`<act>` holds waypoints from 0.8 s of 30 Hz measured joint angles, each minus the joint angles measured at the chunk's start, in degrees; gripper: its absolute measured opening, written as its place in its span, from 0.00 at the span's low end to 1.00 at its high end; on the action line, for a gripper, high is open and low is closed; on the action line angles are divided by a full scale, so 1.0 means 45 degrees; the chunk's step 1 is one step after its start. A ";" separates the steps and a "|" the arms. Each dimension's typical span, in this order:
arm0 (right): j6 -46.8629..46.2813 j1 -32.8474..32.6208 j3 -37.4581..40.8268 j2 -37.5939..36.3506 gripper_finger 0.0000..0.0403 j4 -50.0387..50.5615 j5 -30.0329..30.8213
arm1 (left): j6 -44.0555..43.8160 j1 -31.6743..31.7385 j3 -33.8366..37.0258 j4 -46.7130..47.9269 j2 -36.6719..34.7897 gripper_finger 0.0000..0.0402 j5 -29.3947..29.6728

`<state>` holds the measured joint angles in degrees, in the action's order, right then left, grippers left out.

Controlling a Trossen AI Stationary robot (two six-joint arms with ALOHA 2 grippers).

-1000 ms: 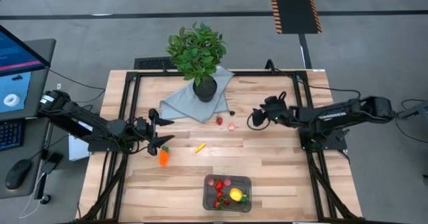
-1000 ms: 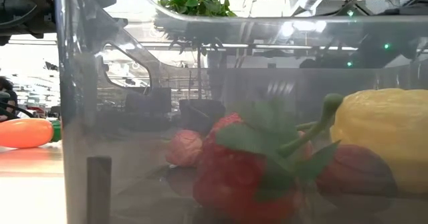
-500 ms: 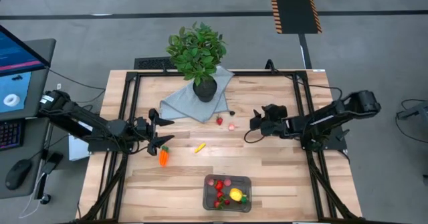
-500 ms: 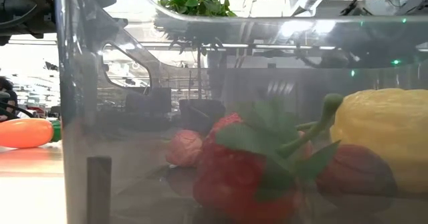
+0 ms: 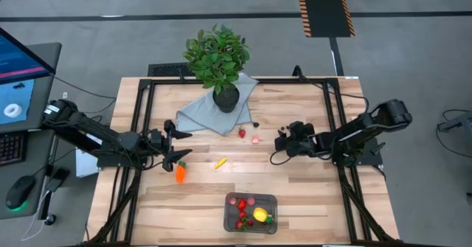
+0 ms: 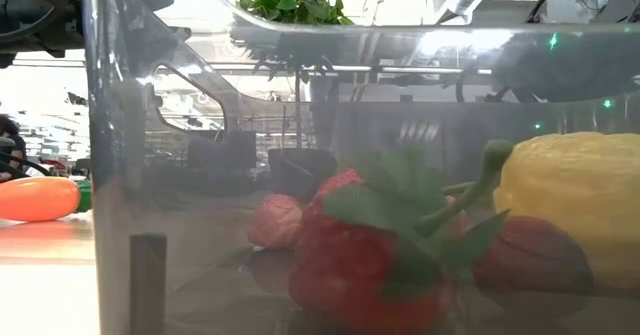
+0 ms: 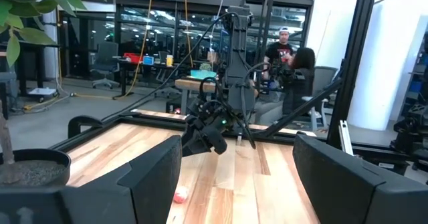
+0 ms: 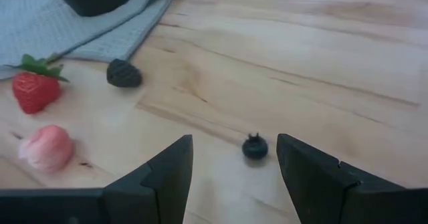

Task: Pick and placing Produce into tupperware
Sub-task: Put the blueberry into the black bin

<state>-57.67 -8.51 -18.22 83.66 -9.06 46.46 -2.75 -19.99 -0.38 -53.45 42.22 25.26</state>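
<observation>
The tupperware (image 5: 251, 212), a clear tub, stands near the table's front edge with a strawberry (image 6: 360, 260), a lemon (image 6: 575, 215) and other produce inside. Loose on the wood lie an orange carrot (image 5: 180, 173), a yellow banana (image 5: 220, 163), a strawberry (image 8: 33, 90), a pink berry (image 8: 45, 148), a dark berry (image 8: 124, 73) and a tiny dark blueberry (image 8: 255, 147). My right gripper (image 8: 234, 167) is open and low over the table at centre right (image 5: 279, 144), with the blueberry just ahead of its fingertips. My left gripper (image 5: 182, 144) waits open beside the carrot, at the left.
A potted leafy plant (image 5: 217, 55) stands on a blue-grey cloth (image 5: 210, 110) at the table's far middle. A black frame (image 5: 140, 129) runs along the table's left and right sides. A person (image 7: 284, 50) is in the room behind.
My right gripper has moved toward the table's near edge and down, its wrist turning, and now hangs low by the loose berries. Its fingers have kept the same gap. Nothing on the table has moved.
</observation>
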 joint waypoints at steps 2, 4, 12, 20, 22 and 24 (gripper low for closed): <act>-0.0165 0.0000 -0.0004 -0.0094 0.59 0.0016 -0.0041 | -0.0063 0.0000 0.0000 0.0000 0.0000 0.68 0.0000; -0.0359 0.0091 -0.0005 -0.0115 0.59 0.0021 -0.0252 | -0.0210 -0.0003 0.0000 0.0000 0.0000 0.68 -0.0143; -0.0615 0.0253 -0.0005 0.0467 0.59 0.0005 -0.0528 | -0.0290 -0.0005 0.0000 0.0000 0.0000 0.68 -0.0500; -0.0757 0.0690 -0.0005 0.0860 0.59 -0.0112 -0.0612 | -0.0286 -0.0005 0.0000 -0.0005 0.0005 0.68 -0.0500; -0.0744 0.0821 -0.0005 0.0860 0.59 -0.0088 -0.0618 | -0.0280 -0.0005 0.0000 -0.0010 0.0005 0.68 -0.0500; -0.0599 0.0929 -0.0005 0.0860 0.59 -0.0111 -0.0683 | -0.0280 -0.0005 0.0000 -0.0005 0.0005 0.68 -0.0500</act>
<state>-60.36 -4.33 -18.24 87.53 -9.56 43.38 -4.01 -20.01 -0.38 -53.47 42.24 23.00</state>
